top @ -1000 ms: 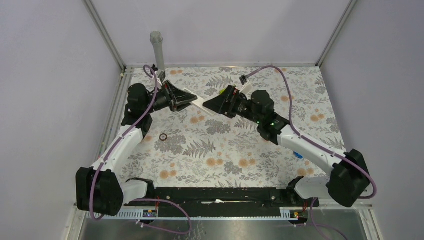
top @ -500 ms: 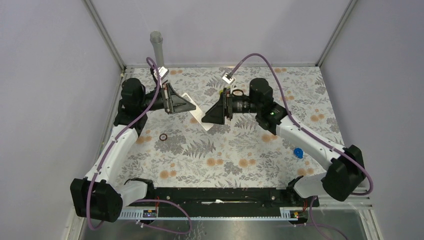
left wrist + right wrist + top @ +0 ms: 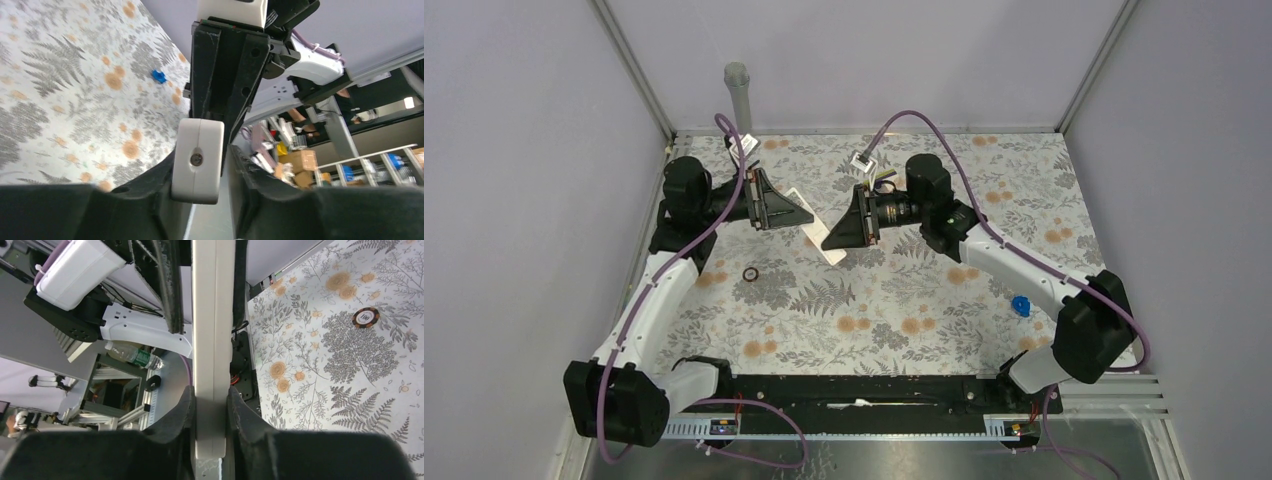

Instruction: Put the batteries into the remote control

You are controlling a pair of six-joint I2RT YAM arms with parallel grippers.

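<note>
The left jaws, reaching in from 9 o'clock, were opening, and the right jaws, from 3 o'clock, were clamped on the remote control (image 3: 212,340), holding it raised off the flowered surface (image 3: 894,310). A small dark ring (image 3: 750,274) lay at its 8 o'clock, and a blue piece (image 3: 1020,305) sat well apart at 4 o'clock.

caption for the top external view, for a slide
Left fingers open as right fingers clamp the remote control over the floral table, dark ring nearby.
</note>
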